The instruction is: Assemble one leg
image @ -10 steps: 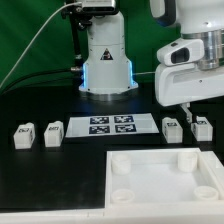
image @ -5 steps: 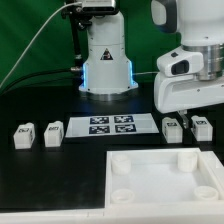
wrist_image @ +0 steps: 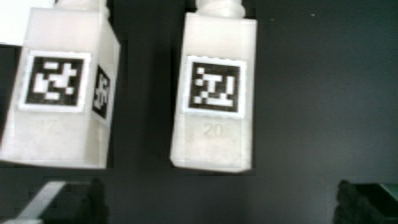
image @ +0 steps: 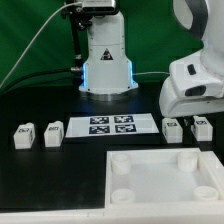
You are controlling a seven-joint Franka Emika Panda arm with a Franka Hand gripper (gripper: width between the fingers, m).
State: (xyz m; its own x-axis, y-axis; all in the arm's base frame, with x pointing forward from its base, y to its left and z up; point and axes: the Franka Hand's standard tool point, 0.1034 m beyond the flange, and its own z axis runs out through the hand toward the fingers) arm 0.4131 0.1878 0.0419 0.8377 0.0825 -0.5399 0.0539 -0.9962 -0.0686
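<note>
The leg (wrist_image: 217,95) lies on the black table (image: 60,175), tag towards the wrist camera and in line with the gap of my gripper (wrist_image: 214,200). The gripper's dark fingers (wrist_image: 63,200) are spread wide, hold nothing and are clear of the leg. A second leg (wrist_image: 63,95) lies just beside it, parallel and not touching. Only the wrist view gives me that. In the exterior view the arm (image: 195,85) hides the fingers above two posts (image: 172,128) at the exterior view's right of the marker board (image: 110,125); I cannot tell which is mine. The square part (image: 165,175) lies nearer the camera.
</note>
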